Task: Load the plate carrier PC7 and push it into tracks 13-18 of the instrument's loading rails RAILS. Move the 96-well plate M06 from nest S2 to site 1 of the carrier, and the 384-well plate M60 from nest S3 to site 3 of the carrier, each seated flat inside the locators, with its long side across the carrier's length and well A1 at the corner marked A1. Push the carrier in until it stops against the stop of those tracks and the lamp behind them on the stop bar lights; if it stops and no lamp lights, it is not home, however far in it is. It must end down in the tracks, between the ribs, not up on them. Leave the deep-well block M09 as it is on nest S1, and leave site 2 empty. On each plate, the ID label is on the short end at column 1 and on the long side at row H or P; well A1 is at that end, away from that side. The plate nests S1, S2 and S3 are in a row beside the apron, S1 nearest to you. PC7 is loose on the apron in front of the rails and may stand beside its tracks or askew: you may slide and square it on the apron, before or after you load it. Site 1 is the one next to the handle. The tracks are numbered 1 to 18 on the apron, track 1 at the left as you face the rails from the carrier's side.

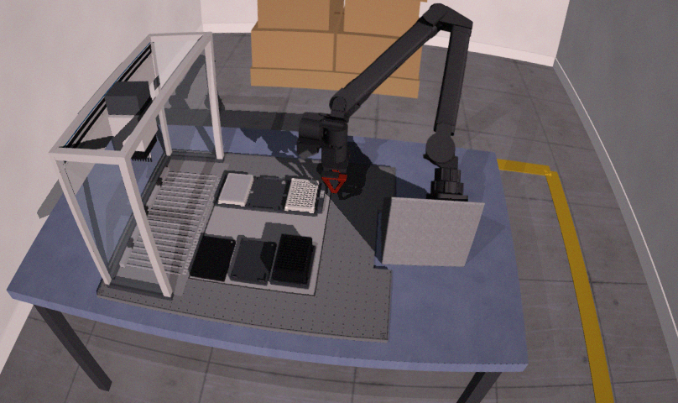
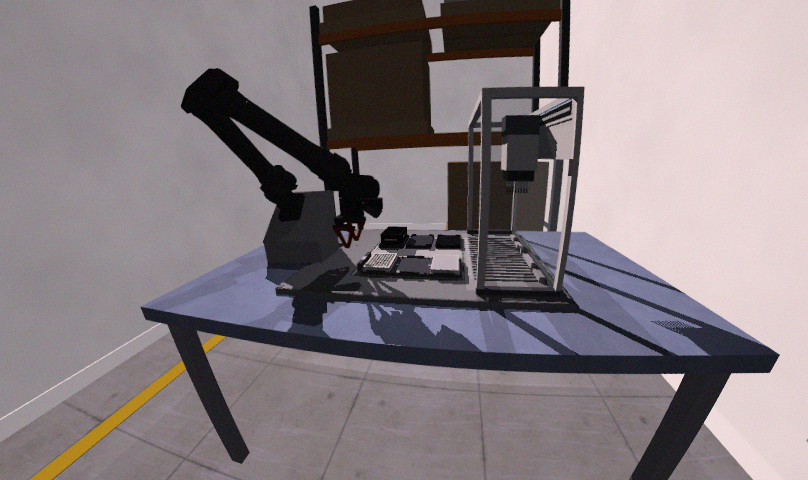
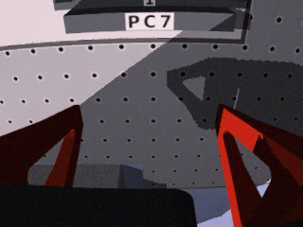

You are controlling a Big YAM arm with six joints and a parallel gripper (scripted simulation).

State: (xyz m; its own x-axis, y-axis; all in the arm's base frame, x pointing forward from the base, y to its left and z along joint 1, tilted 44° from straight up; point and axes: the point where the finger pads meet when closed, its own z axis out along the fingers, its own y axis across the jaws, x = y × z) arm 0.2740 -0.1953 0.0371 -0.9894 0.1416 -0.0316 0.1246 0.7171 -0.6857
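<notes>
Jaws stand open (empty), gripper point(image 3: 148, 151) hovering just off PC7's handle point(image 3: 150, 22) edge.

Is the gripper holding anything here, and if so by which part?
Nothing. The gripper is open, its red fingers over bare perforated board, short of the PC7 handle.

My blue counter point(image 1: 447, 319) carries a perforated grey breadboard point(image 1: 332, 304) (dotted with holes), a grey upright panel point(image 1: 430, 232), the framed instrument point(image 1: 132, 199) and my arm's base point(image 1: 447, 191).
</notes>
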